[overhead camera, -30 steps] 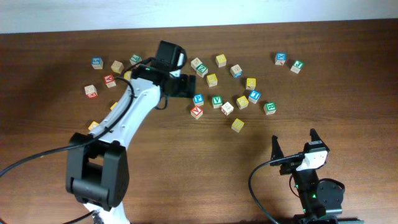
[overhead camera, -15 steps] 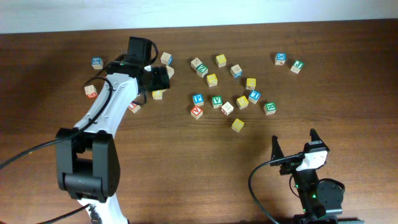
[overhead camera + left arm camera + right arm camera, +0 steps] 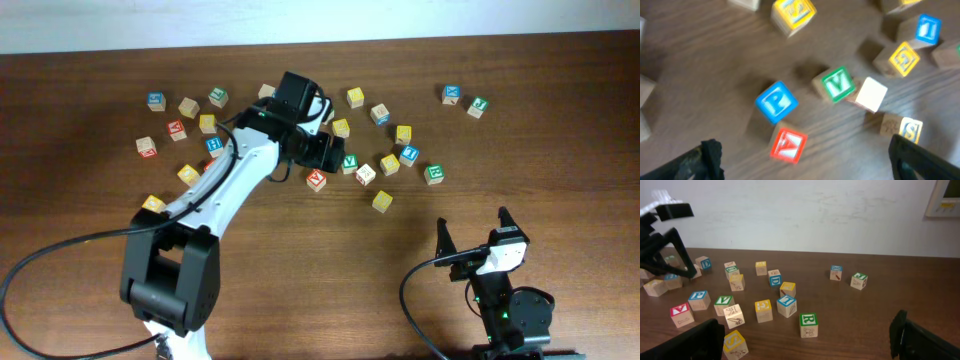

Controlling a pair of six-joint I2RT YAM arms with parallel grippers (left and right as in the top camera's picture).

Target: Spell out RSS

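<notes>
Evidently the left claw [image 3: 802, 147] is spread wide and carries nothing. One dark finger shows at each lower corner of its wrist view. Between them lie a red cube [image 3: 788, 145], a blue P cube [image 3: 776, 101] and a green V cube [image 3: 837, 85], none of them wanted.

Just beside its right finger sits an S cube [image 3: 902, 129], yellow-faced, at the near edge of the cluster with bare tabletop [image 3: 560, 120] on most sides. The R cube [image 3: 434, 173] stands farther right, green-bordered, a little apart from its neighbours. Which of the other yellow cubes [image 3: 390, 164] bears the second S is too small to read.

The right claw [image 3: 472, 228] rests near the front edge, likewise spread and empty, well apart from every cube.

These are small wooden blocks, so I judge them light, rigid and hard to damage. The painted faces look smooth, though, and a skewed pinch could twist one out. The best hold is on two opposite side faces, square and low, coming straight down. The S cube leaves room for that.
</notes>
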